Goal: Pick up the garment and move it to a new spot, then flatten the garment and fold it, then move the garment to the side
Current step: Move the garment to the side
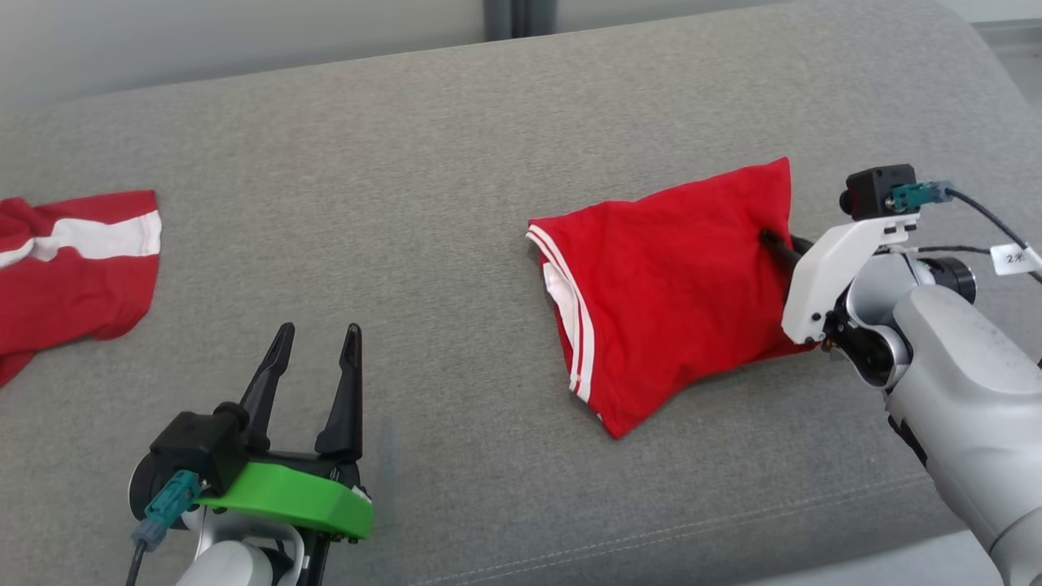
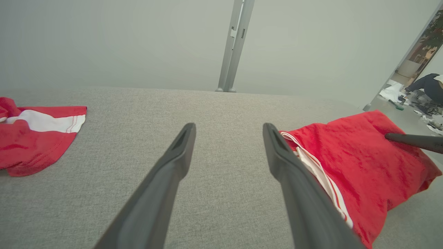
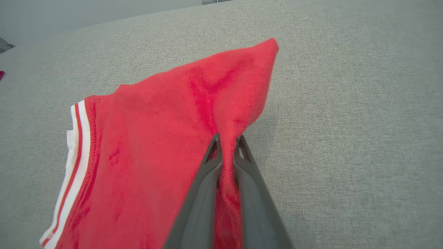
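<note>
The red garment (image 1: 667, 301) is lying on the grey cushion (image 1: 407, 163), to the right of the middle in the head view. It is folded over into a rough four-sided shape. A white-and-red striped hem (image 1: 580, 334) is running along its left edge, and its near corner is pointing toward the robot. Its far right corner is making a sharp point.

The right gripper (image 3: 226, 140) is pointing in from the right side and is pinching the garment at its right edge. In the right wrist view the two fingers are pressing close together with a ridge of red cloth squeezed between them, and the cloth is rising like a small tent toward the tips.

The left gripper (image 1: 316, 335) is hovering at the lower left, well apart from the garment, and it is holding nothing. Its fingers are standing moderately apart and pointing away from the robot over bare cushion. In the left wrist view the garment's striped hem is showing just beside the right finger.

A second red cloth (image 1: 73, 268) with a wide white band is lying crumpled at the far left of the cushion, well apart from both grippers.
</note>
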